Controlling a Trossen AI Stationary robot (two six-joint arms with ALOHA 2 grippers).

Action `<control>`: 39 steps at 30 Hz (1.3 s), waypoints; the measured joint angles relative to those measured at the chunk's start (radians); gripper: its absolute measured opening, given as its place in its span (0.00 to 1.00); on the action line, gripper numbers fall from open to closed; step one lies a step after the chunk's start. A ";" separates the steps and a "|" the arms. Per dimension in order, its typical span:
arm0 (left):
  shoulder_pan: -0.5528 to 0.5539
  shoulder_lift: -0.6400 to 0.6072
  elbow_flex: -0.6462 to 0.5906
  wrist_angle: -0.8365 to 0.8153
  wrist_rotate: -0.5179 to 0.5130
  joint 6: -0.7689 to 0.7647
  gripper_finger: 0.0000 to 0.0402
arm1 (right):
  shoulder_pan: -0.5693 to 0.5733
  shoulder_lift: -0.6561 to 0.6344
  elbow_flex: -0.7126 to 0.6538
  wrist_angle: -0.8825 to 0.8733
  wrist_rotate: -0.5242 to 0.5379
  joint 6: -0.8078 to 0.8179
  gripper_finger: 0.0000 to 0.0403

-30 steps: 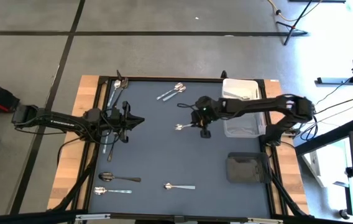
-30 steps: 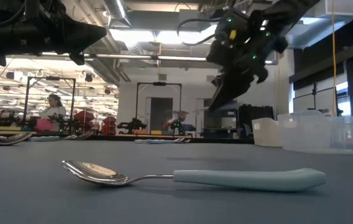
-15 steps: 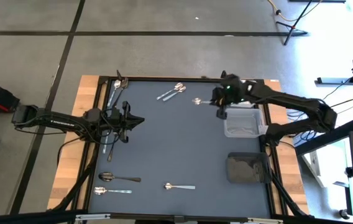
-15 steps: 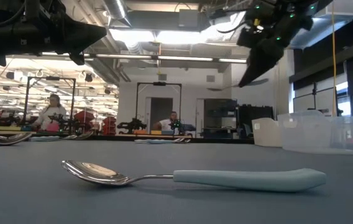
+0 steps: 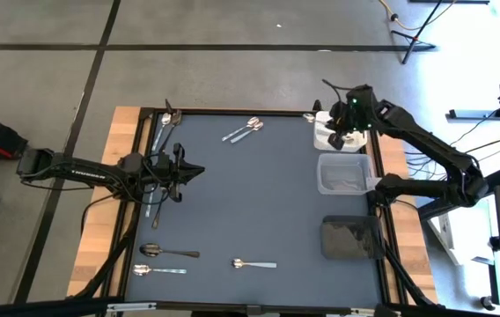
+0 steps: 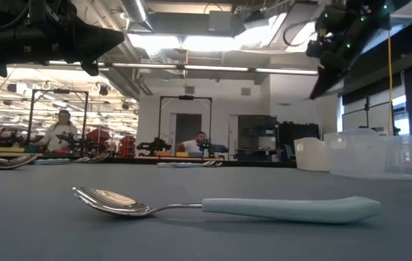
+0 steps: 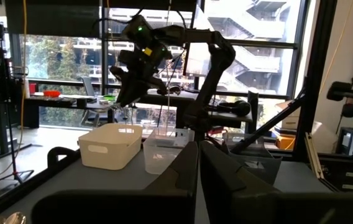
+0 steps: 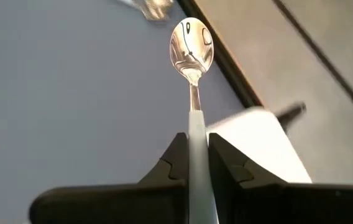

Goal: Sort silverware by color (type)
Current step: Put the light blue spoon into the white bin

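The spoon (image 8: 191, 46) is showing a mirror-glossy metal bowl and a matt pale handle. The tabletop (image 5: 232, 202) is looking smooth, matt grey, its left edge bare wood.

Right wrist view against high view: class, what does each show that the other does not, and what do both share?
Only the right wrist view shows the spoon clamped between the right gripper fingers, bowl forward. Only the high view shows the left gripper waiting at the table's left, the clear bin and dark bin. Both show the white bin and grey mat.
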 joint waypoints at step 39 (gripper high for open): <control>0.000 0.000 0.000 0.000 -0.001 0.002 0.03 | -0.226 0.245 -0.113 0.109 0.130 -0.028 0.32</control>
